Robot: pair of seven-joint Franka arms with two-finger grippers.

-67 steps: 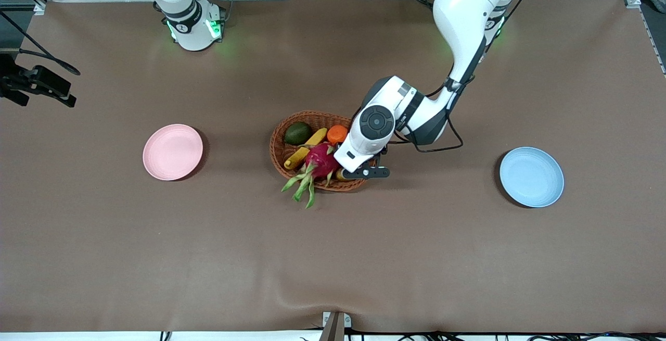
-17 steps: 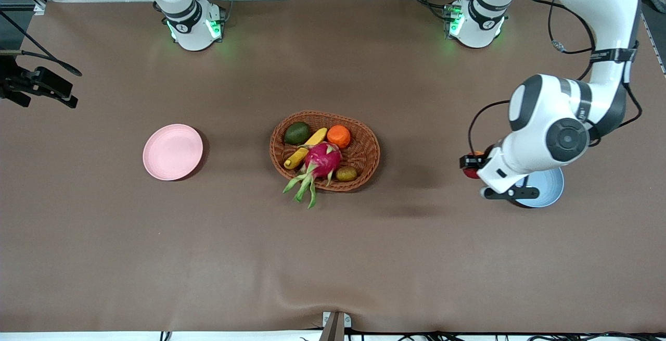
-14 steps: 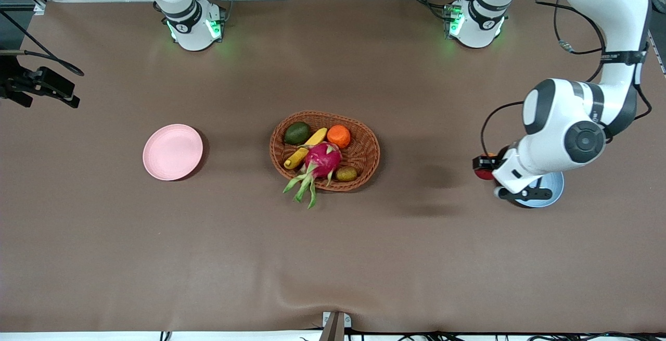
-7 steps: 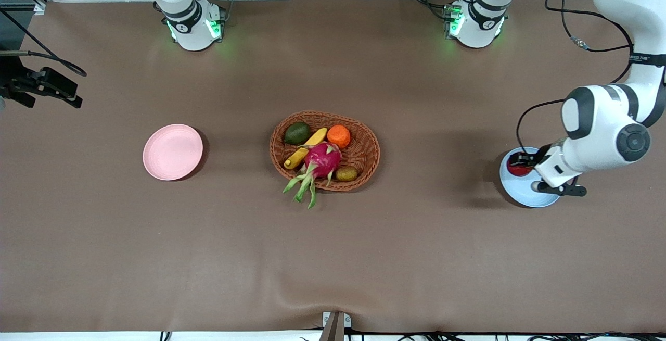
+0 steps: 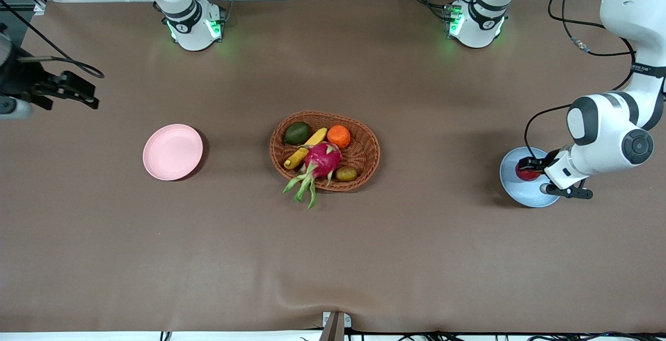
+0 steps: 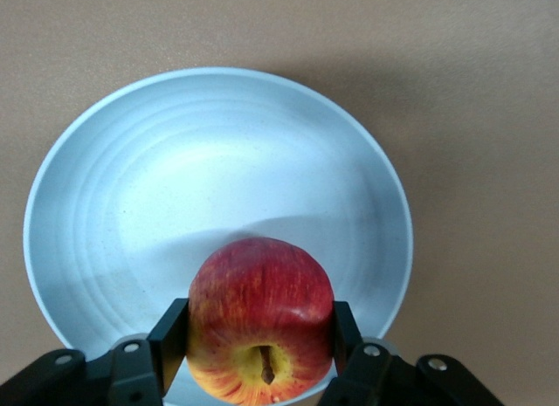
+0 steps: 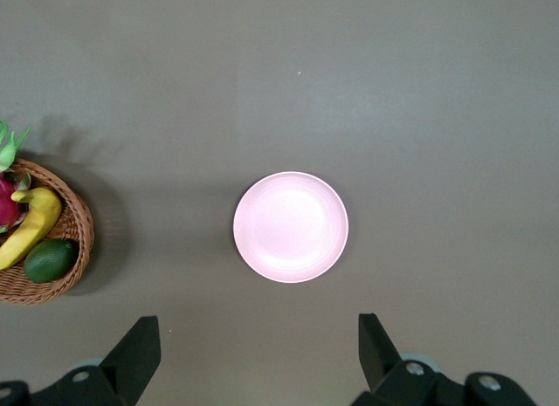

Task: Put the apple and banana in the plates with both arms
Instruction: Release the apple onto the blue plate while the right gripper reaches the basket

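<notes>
My left gripper [image 5: 529, 166] is shut on the red and yellow apple [image 5: 526, 173] and holds it low over the pale blue plate [image 5: 512, 187]. In the left wrist view the fingers [image 6: 171, 332] clamp both sides of the apple [image 6: 260, 314], over the plate [image 6: 175, 179]. The pale pink plate [image 5: 173, 152] lies bare toward the right arm's end. My right gripper [image 5: 73, 88] hangs high over that end, open and empty [image 7: 258, 349], with the pink plate [image 7: 291, 227] below it. The banana [image 5: 304, 148] lies in the basket and also shows in the right wrist view [image 7: 26, 231].
The oval wicker basket [image 5: 367, 148] stands at the table's middle. It holds a pink dragon fruit [image 5: 322, 159], an orange fruit [image 5: 338, 135], an avocado [image 5: 297, 133] and a small brown fruit [image 5: 346, 174]. The left arm's cable loops above the blue plate.
My left gripper has carried the apple from the basket toward the left arm's end and lowered it over the blue plate. My right gripper has shifted a little toward the table's middle.
</notes>
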